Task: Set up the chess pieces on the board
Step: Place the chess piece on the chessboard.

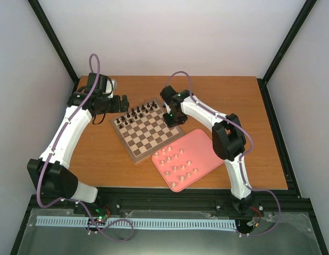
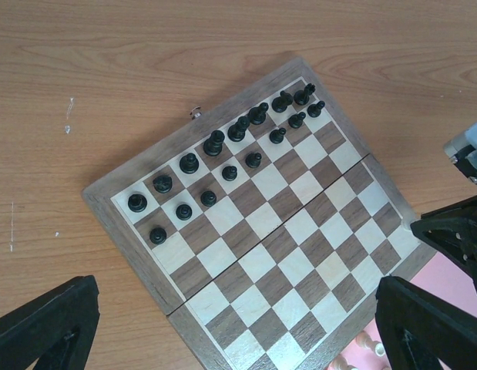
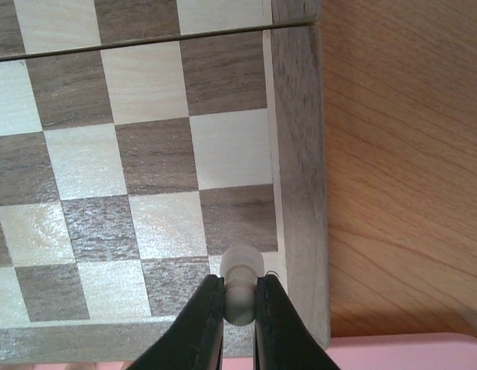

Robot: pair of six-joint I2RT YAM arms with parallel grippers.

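Observation:
The board [image 1: 148,139] lies mid-table, its black pieces [image 1: 136,112] lined up along the far side. It shows in the left wrist view [image 2: 107,202] and the right wrist view [image 3: 300,154]. Several pale chess pieces [image 1: 177,162] lie on a pink tray [image 1: 204,143] by the board's right corner. My right gripper [image 3: 240,297] is shut on one pale piece [image 3: 240,266], held over the board's corner square beside the tray; it also shows in the top view [image 1: 173,118]. My left gripper [image 2: 230,339] is open and empty above the board, seen in the top view [image 1: 120,104] at its far left corner.
The wooden table [image 1: 249,101] extends past the board on all sides. Black frame posts [image 1: 55,37] stand at the back corners. The pink tray's edge [image 3: 408,353] sits just below the board in the right wrist view.

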